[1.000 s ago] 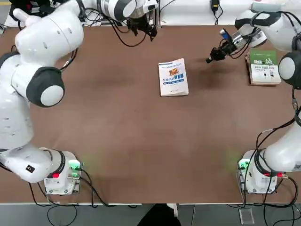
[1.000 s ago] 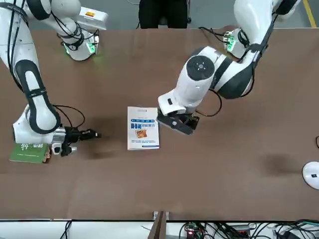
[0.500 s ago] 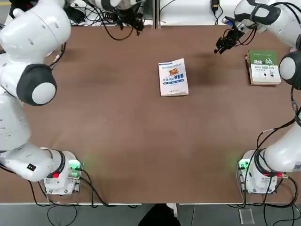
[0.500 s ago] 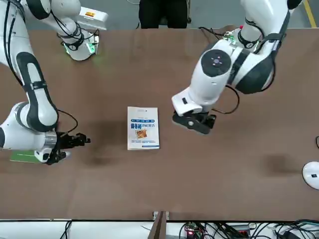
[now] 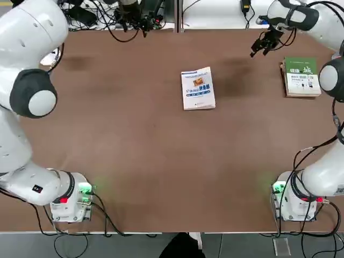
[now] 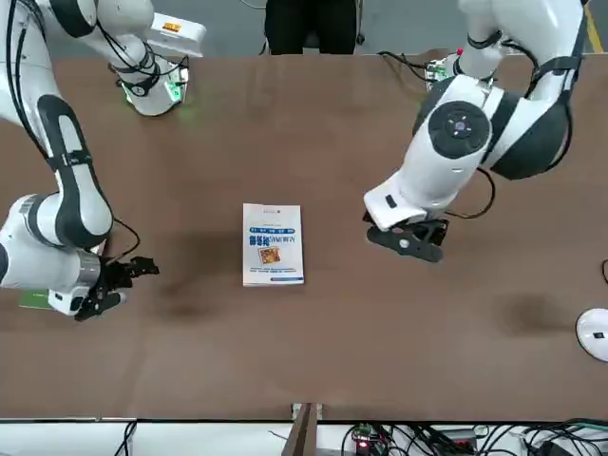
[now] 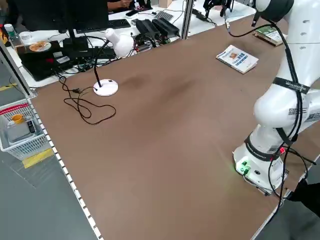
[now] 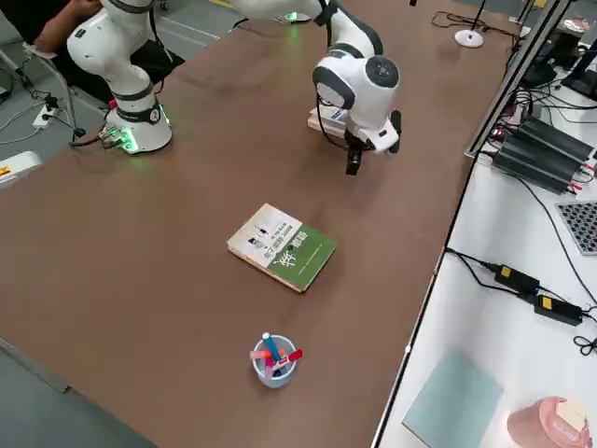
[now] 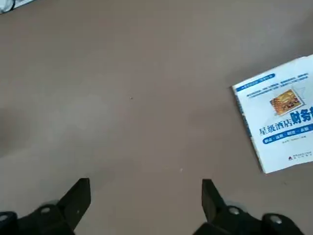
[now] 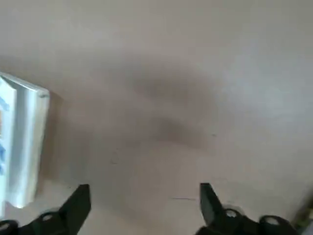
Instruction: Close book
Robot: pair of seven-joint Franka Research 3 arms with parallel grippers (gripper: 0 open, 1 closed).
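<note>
Left gripper: at the far edge of the table, well apart from the book to its right. Fingers spread wide, holding nothing. It has drawn away from the book since a second ago, when it hung just beside it.

The book: shut, lying flat, cover up, near the table's middle, between the two grippers and touched by neither. Position unchanged from the earlier frames.

Writing on the book: white cover with a blue band, a small orange picture and blue Chinese title characters (too small to read reliably).

Right gripper: above the table between the book and the green-and-white book, nearer the latter and clear of both. Fingers stand wide apart, gripping nothing. A second ago they were pinched together and sat closer to the book.

Writing on the green-and-white book: large white Chinese characters on the green half; smaller print not legible.

Cup: on the table beyond the green-and-white book from the right gripper, holding pens (red and blue ones show).

Wire basket: off the table past the left gripper's side, holding a small orange item and a dark object.
</note>
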